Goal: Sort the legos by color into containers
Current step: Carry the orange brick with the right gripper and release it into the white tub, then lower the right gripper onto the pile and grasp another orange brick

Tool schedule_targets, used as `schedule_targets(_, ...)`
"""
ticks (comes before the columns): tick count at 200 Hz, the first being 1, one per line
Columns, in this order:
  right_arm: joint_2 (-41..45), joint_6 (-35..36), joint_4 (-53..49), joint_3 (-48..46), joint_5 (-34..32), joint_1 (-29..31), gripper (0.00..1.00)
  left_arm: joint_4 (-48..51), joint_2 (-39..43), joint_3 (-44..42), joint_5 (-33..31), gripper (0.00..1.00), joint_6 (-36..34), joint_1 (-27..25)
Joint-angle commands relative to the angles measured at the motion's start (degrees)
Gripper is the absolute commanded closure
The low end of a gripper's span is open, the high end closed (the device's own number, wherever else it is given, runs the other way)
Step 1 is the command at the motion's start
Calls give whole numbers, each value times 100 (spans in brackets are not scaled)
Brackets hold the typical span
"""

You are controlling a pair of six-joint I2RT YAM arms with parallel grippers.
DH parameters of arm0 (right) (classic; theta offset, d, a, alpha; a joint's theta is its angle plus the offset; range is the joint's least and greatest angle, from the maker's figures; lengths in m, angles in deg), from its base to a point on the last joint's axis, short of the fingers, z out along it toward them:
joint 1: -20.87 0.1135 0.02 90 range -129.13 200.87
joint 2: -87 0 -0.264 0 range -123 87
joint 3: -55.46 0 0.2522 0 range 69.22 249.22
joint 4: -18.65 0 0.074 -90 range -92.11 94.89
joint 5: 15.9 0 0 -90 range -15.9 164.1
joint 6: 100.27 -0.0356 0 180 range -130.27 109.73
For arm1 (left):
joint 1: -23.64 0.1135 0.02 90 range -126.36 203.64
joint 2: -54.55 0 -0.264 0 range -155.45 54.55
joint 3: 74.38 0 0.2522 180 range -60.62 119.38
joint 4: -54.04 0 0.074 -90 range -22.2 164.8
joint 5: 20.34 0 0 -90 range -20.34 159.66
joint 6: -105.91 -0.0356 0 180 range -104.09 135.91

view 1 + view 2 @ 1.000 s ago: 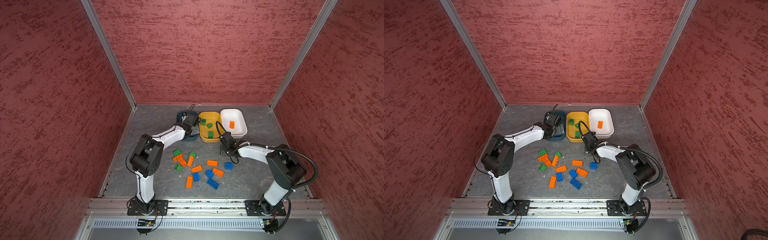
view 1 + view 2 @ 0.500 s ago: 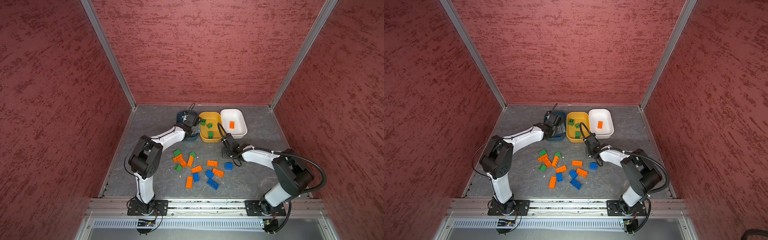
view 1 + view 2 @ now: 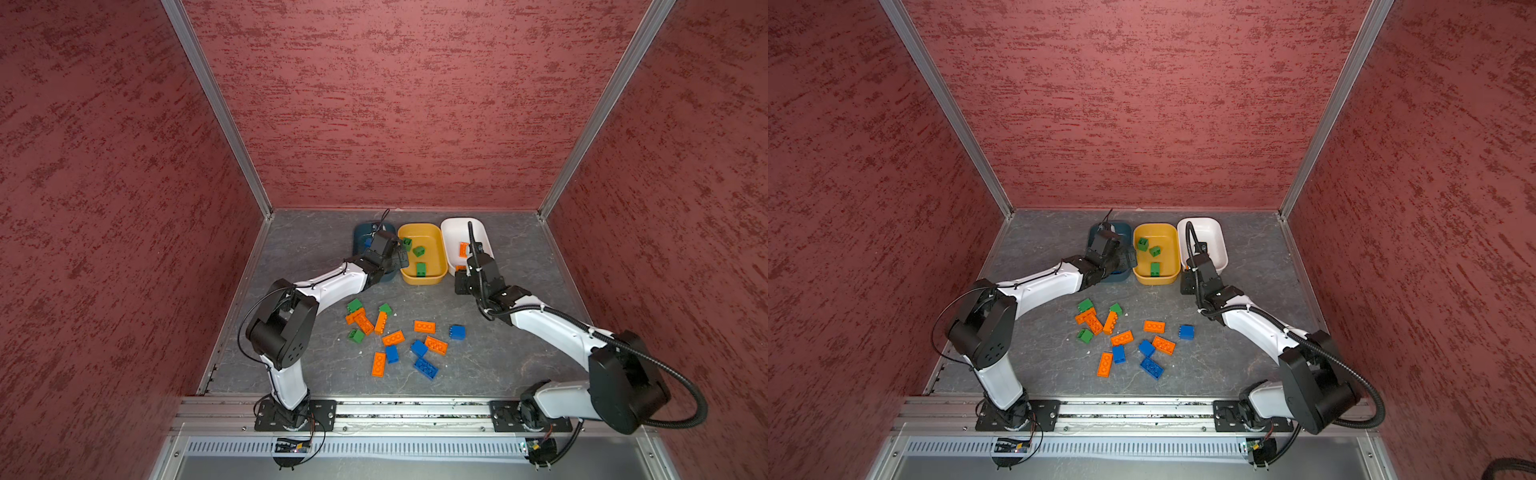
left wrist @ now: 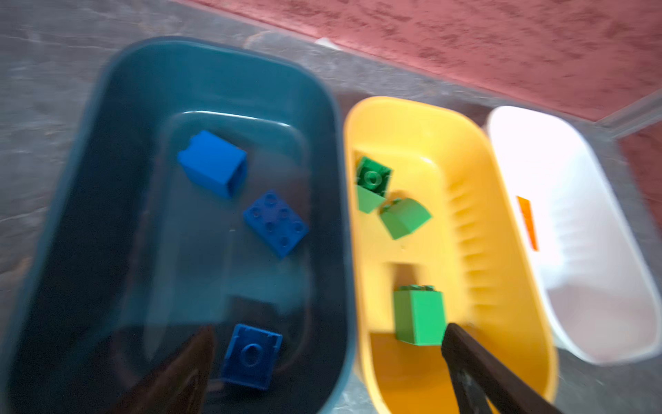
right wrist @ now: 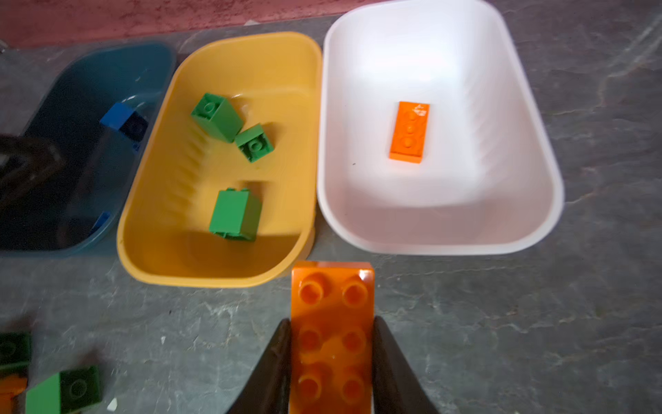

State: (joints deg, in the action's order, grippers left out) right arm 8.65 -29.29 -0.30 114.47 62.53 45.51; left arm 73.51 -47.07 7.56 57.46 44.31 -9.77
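While right gripper pinches the orange brick: lift it clear of the white tub rim, centre it, release low.
Left gripper: spread wide by teal tub.

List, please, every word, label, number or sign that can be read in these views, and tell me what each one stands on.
None can be read in any view.
Small white marks on the lone orange brick in the white tub: too small and blurred to read.
Studs of the gripped orange brick in the right gripper: no legible lettering.
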Motion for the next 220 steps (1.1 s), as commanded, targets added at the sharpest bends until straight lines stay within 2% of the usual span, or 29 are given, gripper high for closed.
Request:
schedule_targets(1,-82,55,565,142,122,-425,75,-741,253,-183,486,1,-225,-25)
schedule_targets(39,-953,218,159,820,44,-1076,74,-790,378,-294,568,1,-300,-34)
schedule_targets(88,-2031,1092,-656,1781,-770,-1124,72,-697,509,-429,542,0,-277,-34)
schedule_targets(109,-2244,1280,-865,2033,-808,-1129,69,-673,613,-541,569,1,-282,-30)
schedule_targets(145,-2244,1310,-1072,2213,-561,-1116,53,-618,797,-742,588,1,-279,-30)
schedule_targets(169,-2057,1288,-1271,2208,-300,-1074,37,-563,811,-745,553,1,-265,-34)
schedule_targets(179,-1920,1279,-1350,2169,-139,-1040,33,-570,787,-745,557,1,-256,-33)
schedule_targets(199,-1594,1291,-1512,2035,346,-942,29,-663,732,-702,643,1,-248,-42)
schedule_targets(220,-1196,1463,-1809,1790,1295,-850,23,-894,732,-747,863,1,-303,-77)
